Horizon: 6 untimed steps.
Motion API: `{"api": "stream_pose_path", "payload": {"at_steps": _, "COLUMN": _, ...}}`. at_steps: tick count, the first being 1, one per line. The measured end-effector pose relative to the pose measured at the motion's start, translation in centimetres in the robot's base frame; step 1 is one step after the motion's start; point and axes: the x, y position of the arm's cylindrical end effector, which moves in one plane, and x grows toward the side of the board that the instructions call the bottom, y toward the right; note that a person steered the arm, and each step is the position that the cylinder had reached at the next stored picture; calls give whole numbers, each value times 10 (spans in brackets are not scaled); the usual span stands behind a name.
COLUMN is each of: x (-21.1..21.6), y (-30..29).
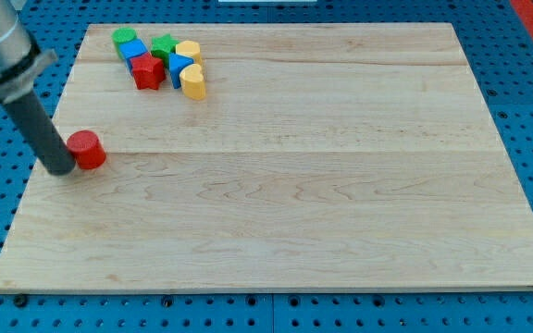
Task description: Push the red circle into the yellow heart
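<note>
The red circle (87,149) lies near the board's left edge, halfway up the view. My tip (60,169) is just to its left, touching or almost touching it. The yellow heart (193,82) lies at the view's upper left, at the right end of a cluster of blocks, up and to the right of the red circle.
The cluster holds a green circle (124,38), a blue block (133,49), a green star (163,45), a red star (147,70), a blue block (179,66) and a second yellow block (188,50). The wooden board (294,185) lies on a blue pegboard.
</note>
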Motion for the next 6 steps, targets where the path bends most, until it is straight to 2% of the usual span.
{"api": "stream_pose_path", "payload": {"at_steps": 1, "x": -48, "y": 37}}
{"api": "stream_pose_path", "payload": {"at_steps": 3, "x": 13, "y": 43}}
{"api": "stream_pose_path", "payload": {"at_steps": 4, "x": -19, "y": 88}}
{"api": "stream_pose_path", "payload": {"at_steps": 5, "x": -104, "y": 90}}
{"api": "stream_pose_path", "payload": {"at_steps": 6, "x": -74, "y": 91}}
